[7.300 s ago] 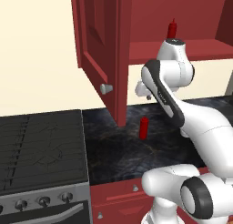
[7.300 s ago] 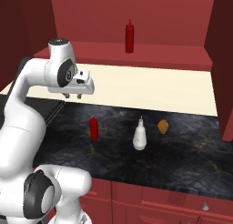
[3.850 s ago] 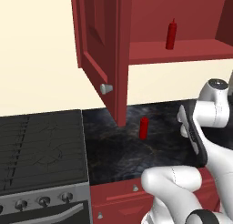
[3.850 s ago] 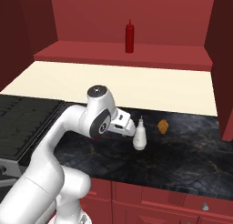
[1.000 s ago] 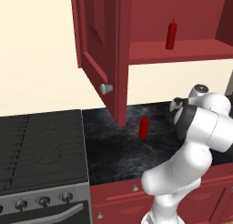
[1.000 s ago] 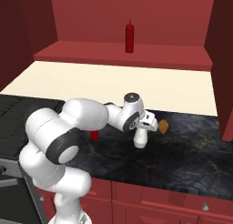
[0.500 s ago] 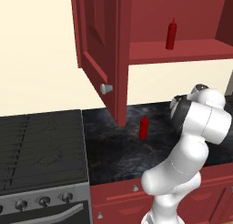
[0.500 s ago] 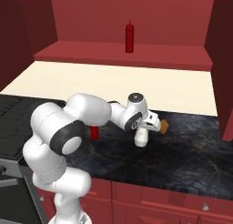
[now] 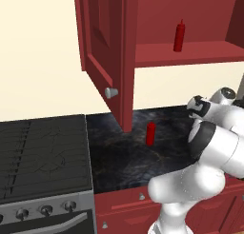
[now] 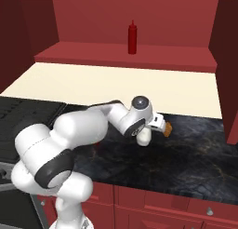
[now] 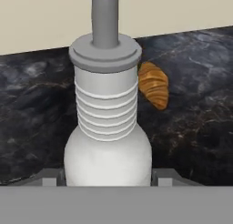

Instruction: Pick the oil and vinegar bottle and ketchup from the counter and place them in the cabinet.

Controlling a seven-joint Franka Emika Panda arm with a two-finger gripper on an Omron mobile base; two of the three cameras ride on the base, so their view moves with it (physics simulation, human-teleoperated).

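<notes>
Room: a rendered kitchen — cream wall, black ridged stove [image 9: 43,152] at the left end, dark red drawers [image 10: 186,205] under the worktop.
Counter: the counter [image 10: 195,158] is black stone with brownish veining; it carries everything else left to move, so the arm works low over it, towards its back edge.
Cabinet: the cabinet [image 9: 190,52] hangs over the counter's back edge with its door [image 9: 102,43] swung wide, the silver knob [image 9: 110,92] pointing into the room — open, I judge, so bottles can go straight onto the shelf.
Shelf: a slim red bottle with a pointed nozzle [image 10: 132,37] stands upright mid-shelf; there is bare shelf on both sides of it.
Oil and vinegar bottle: the oil and vinegar bottle [image 11: 107,127] is held upright just above the counter near the back edge, ribbed neck and thin spout pointing up, its round belly low between the finger tips.
Gripper: the gripper [image 10: 148,130] comes at the bottle from the side, jaws drawn in against the belly, one tip at each flank — holding the bottle, it seems, and its base looks already lifted a little off the stone. A grip this low leaves the spout clear.
Ketchup: the ketchup [image 9: 150,133] stands upright by itself further along the counter towards the stove, below the door's edge, well apart from the arm — untouched, so it looks like the second item.
Croissant: a small croissant [image 11: 153,85] lies just beside the pale bottle, towards the wall; it is no part of the job, but it sits close enough to be nudged.
Next move: likely a further straight lift before swinging up to the shelf, keeping the bottle upright.
</notes>
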